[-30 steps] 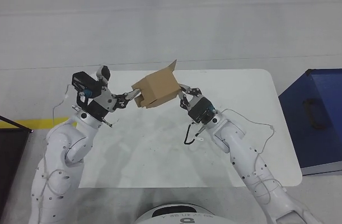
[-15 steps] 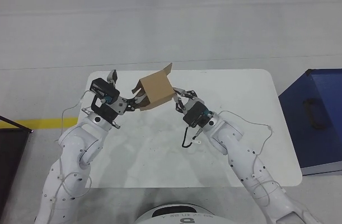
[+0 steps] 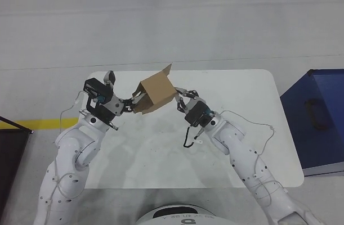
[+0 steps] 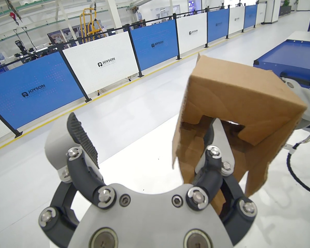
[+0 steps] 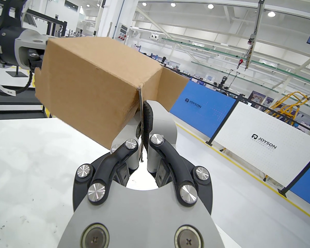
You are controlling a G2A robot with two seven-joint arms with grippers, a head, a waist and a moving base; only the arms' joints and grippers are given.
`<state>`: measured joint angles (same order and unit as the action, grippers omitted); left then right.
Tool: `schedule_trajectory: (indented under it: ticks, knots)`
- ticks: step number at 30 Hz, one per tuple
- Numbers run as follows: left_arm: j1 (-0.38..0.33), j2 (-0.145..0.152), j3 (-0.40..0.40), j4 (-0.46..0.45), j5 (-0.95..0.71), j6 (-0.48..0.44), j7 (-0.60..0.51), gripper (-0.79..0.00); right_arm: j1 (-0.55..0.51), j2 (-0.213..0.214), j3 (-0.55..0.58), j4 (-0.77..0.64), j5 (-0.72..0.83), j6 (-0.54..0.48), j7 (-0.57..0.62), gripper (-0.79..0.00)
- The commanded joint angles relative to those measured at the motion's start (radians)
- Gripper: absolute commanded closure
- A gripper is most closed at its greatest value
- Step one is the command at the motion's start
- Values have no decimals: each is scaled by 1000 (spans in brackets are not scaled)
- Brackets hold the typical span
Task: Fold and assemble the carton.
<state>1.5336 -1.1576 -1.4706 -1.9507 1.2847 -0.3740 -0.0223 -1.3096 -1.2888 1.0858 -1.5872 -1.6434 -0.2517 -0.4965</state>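
Note:
A brown carton (image 3: pixel 156 90) hangs above the back of the white table (image 3: pixel 245 107), between my two grippers. My right gripper (image 3: pixel 178 97) is shut on a thin cardboard edge at the carton's corner (image 5: pixel 143 119), with one flap sticking out beyond it. My left gripper (image 3: pixel 130 104) stands open at the carton's open end. One of its fingers (image 4: pixel 218 140) reaches inside the carton (image 4: pixel 237 104) behind the notched flaps, and the other finger (image 4: pixel 80 135) stays outside in free air. A loose flap points up at the carton's far corner (image 3: pixel 168 68).
A blue bin (image 3: pixel 324 121) stands on the floor off the table's right side. A dark frame (image 3: pixel 3 146) sits by the left edge. A black cable (image 3: pixel 188 138) loops under my right wrist. The table's front half is bare.
The carton has turned and shifted a little to the left with my right gripper. My left wrist swung in closer to the carton's open end, then eased back slightly.

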Motion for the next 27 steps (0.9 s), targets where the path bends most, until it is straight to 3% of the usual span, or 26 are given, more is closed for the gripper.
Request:
schedule_trajectory:
  ticks: [1,10,19,27]
  knots:
    - [10,1,-19,-1,-18,7,2,-785,-1,0,1,0,2,3,0,0]
    - [19,1,-41,-3,-49,15,6,-785,-6,-1,3,-4,15,5,5,0]
    - [17,-5,-81,45,-190,117,-53,-785,-29,3,21,2,51,-7,-27,0]
    - [-27,-9,-7,44,-151,112,-112,-785,-47,6,27,-6,32,3,-29,0]
